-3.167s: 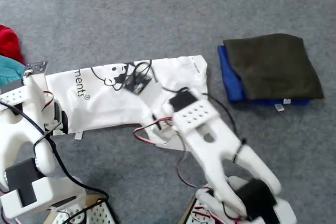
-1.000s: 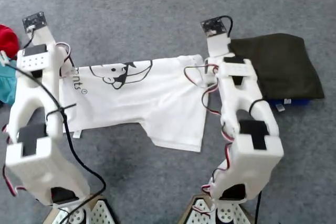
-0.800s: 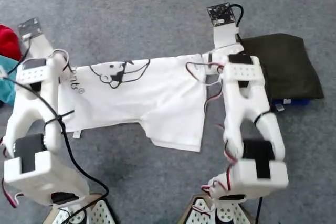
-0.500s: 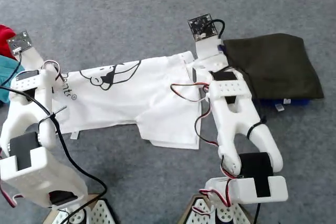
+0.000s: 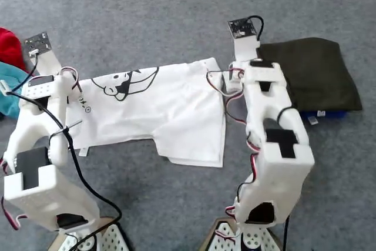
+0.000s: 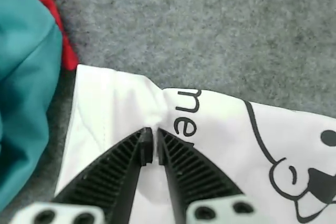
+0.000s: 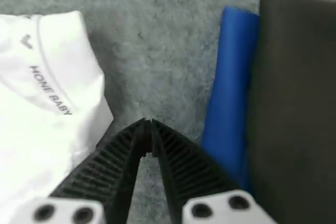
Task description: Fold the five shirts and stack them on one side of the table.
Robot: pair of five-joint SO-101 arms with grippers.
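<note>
Grey table [image 5: 176,22]: carries all the shirts.
White shirt [image 5: 158,107]: flat mid-table, long axis running from one arm to the other.
Right arm [image 5: 267,104]: jaws pressed together on nothing visible, over bare table; the white shirt's corner lies just beside them, the blue shirt [image 7: 228,87] on their other side.
Left arm [image 5: 41,116]: jaws clenched on a pucker at the white shirt's opposite end, near the teal shirt [image 6: 26,87].
Olive shirt [image 5: 305,72]: atop the blue shirt, nearer the right arm.

Left hand [image 6: 149,134], right hand [image 7: 148,125] — forward, at white shirt [image 5: 170,107] far edge
</note>
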